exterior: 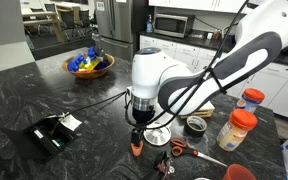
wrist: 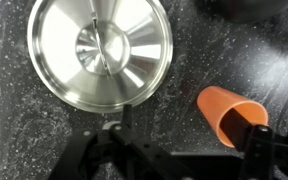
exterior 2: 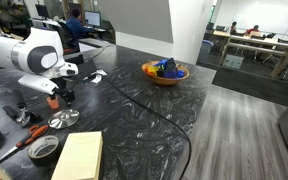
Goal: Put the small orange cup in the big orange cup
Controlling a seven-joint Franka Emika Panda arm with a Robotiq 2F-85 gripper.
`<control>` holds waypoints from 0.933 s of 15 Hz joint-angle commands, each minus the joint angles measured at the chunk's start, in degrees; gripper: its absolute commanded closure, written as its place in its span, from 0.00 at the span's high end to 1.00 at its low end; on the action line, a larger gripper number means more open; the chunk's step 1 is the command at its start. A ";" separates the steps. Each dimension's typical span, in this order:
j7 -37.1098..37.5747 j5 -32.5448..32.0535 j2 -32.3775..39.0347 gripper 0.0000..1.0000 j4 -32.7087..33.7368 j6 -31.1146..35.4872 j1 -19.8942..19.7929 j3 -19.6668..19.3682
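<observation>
The small orange cup (wrist: 227, 110) is on the dark stone counter, seen tilted in the wrist view with its mouth toward the lower right. It also shows in both exterior views (exterior: 137, 148) (exterior 2: 54, 101), right under the gripper. My gripper (wrist: 182, 138) is open wide and low over the counter (exterior: 137, 122). One finger covers part of the cup's rim; the other stands far off near a metal lid. I cannot tell whether the finger touches the cup. The big orange cup (exterior: 239, 173) stands at the bottom edge of an exterior view, well away from the gripper.
A round metal lid (wrist: 101, 50) lies next to the gripper. Orange-handled scissors (exterior: 184, 150), a roll of black tape, two clear jars with orange lids (exterior: 237, 128), a yellow pad (exterior 2: 79, 155), a black device (exterior: 52, 133) and a bowl of toys (exterior: 89, 65) are on the counter.
</observation>
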 commanded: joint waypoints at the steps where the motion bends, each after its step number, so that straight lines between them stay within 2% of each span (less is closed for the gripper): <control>1: 0.75 -0.93 0.86 0.60 2.02 -1.89 1.18 -1.09; 9: -0.18 -0.22 -0.64 0.02 2.32 -1.59 1.09 -0.66; 14: -0.41 0.42 -1.69 0.01 1.82 -1.31 0.85 -0.47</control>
